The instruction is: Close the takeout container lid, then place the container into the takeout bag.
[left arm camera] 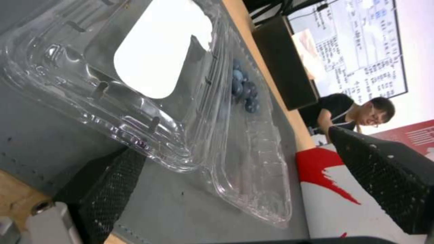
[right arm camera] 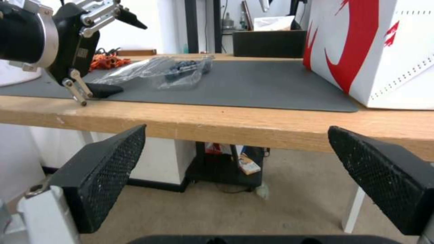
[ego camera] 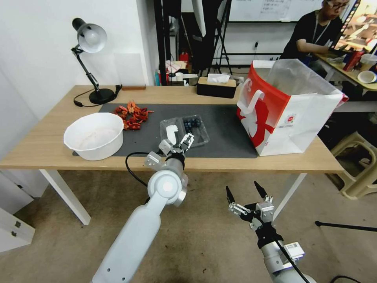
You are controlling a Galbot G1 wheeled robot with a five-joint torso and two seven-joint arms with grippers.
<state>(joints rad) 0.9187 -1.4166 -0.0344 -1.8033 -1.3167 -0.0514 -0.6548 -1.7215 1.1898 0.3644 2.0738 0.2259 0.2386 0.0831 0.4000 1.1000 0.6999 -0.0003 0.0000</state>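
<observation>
Reaching over the table's near edge, the left gripper is gaping wide at the lid of the takeout container lying open on the mat; the flimsy plastic risks skidding away.

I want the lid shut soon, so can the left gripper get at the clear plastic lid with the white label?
Probably yes: the open left gripper sits at the near edge of the clear, white-labelled lid, with nothing between them.

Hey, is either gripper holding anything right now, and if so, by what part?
Nothing is held. The left gripper is open at the near edge of the lid; the right gripper hangs open below the table's front edge.
</observation>
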